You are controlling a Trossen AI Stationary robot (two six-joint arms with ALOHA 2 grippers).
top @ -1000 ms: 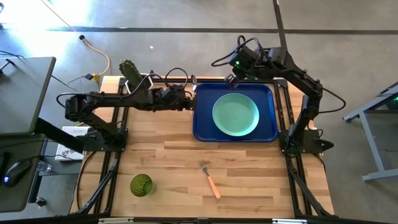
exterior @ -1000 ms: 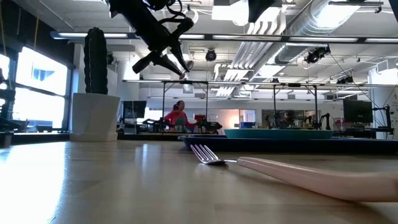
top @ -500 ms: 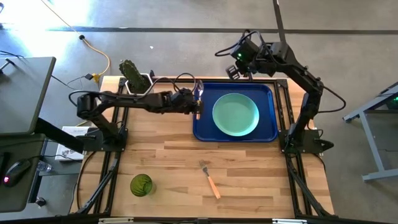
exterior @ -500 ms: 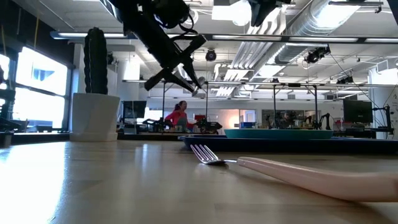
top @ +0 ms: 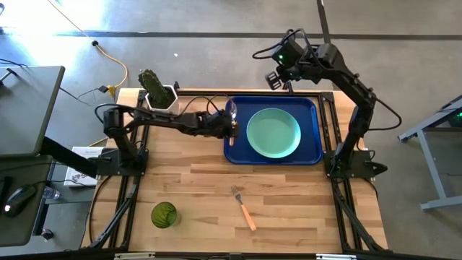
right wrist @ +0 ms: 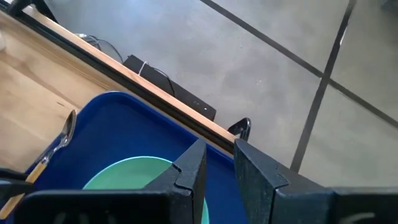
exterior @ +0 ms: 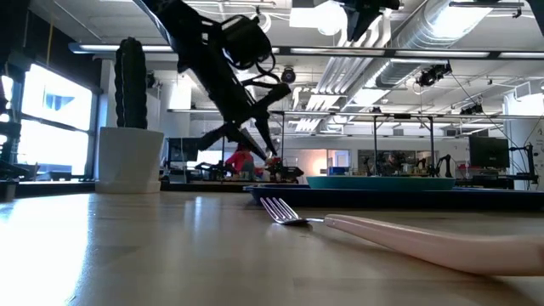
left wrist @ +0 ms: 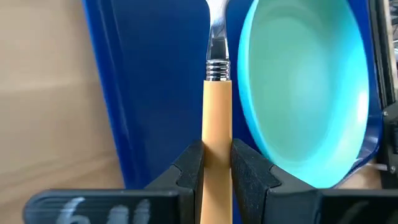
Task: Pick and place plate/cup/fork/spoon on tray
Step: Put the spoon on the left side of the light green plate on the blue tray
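My left gripper reaches from the table's left to the left side of the dark-blue tray and is shut on the spoon, also seen in the left wrist view. The spoon lies along the tray's left rim, its bowl toward the far edge. The mint-green plate lies flat in the tray. My right gripper hangs empty above the tray's far rim, its fingers a narrow gap apart. The fork and the dark-green cup rest on the table near its front edge. My left gripper pinches the spoon's orange-wood handle between its two fingers, part way along it. The handle's end sticks out toward the near edge. The metal neck and the bowl run out past the fingertips. The spoon is lifted clear over the tray's left part.
A cactus in a white pot stands at the table's far left, behind my left arm. The wooden table top lies bare between the tray and the fork. In the low view a person in red shows far off in the room.
My left gripper has gone toward the table's right and down with the spoon, from beside the tray to over its left rim. My right gripper has drawn back toward the far edge, away from the plate.
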